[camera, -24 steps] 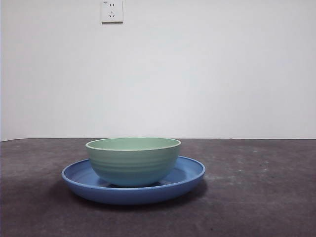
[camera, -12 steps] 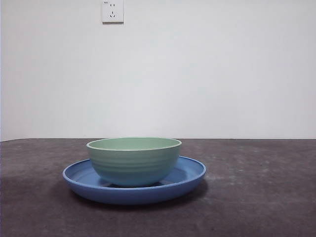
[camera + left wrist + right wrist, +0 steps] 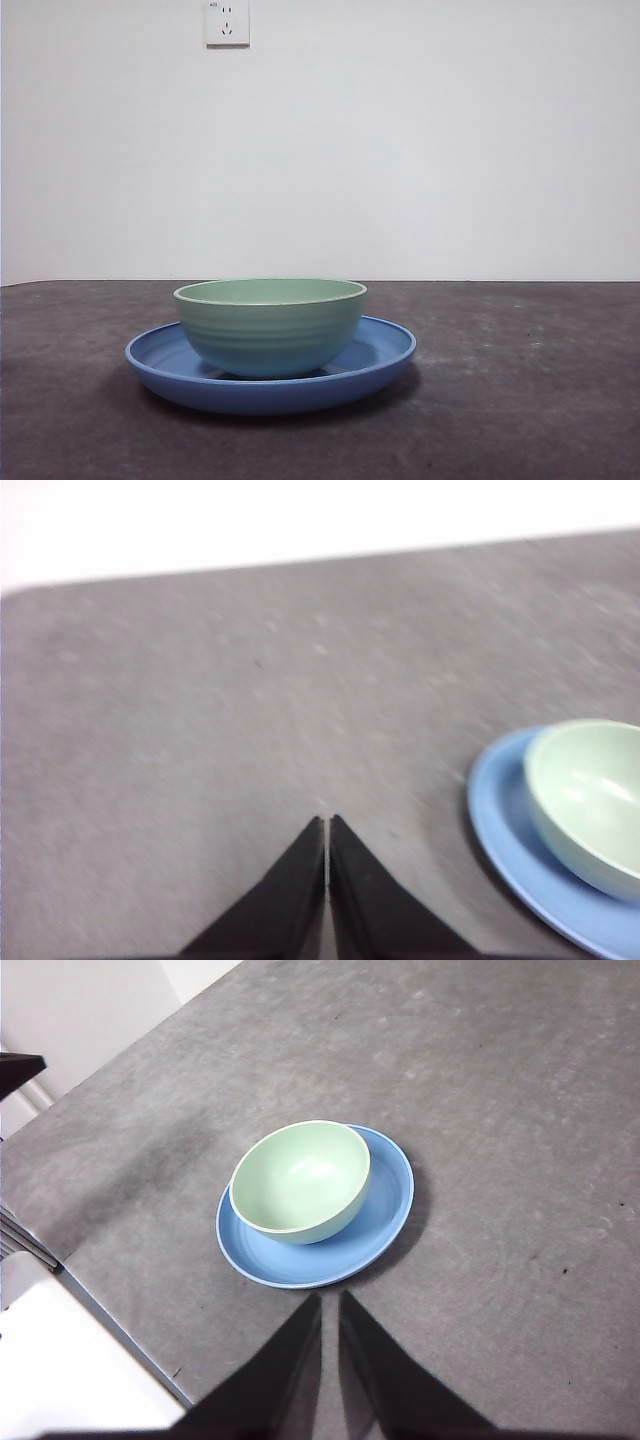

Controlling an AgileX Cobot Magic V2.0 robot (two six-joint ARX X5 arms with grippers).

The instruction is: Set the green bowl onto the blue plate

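Nothing has moved since a second ago; bowl and plate sit just where they were. Biggest is the gray table [image 3: 520, 400], dark and flat. On it lies the blue plate [image 3: 385, 355], wide and low. Inside the plate stands the green bowl [image 3: 270, 330], upright and empty. Up on the wall is a small white socket [image 3: 227, 22]. The left gripper [image 3: 327, 822] is pinched tight, holding nothing, off to the plate's side. The right gripper [image 3: 329, 1300] hangs short of the plate, only a thin gap between its jaws, holding nothing.
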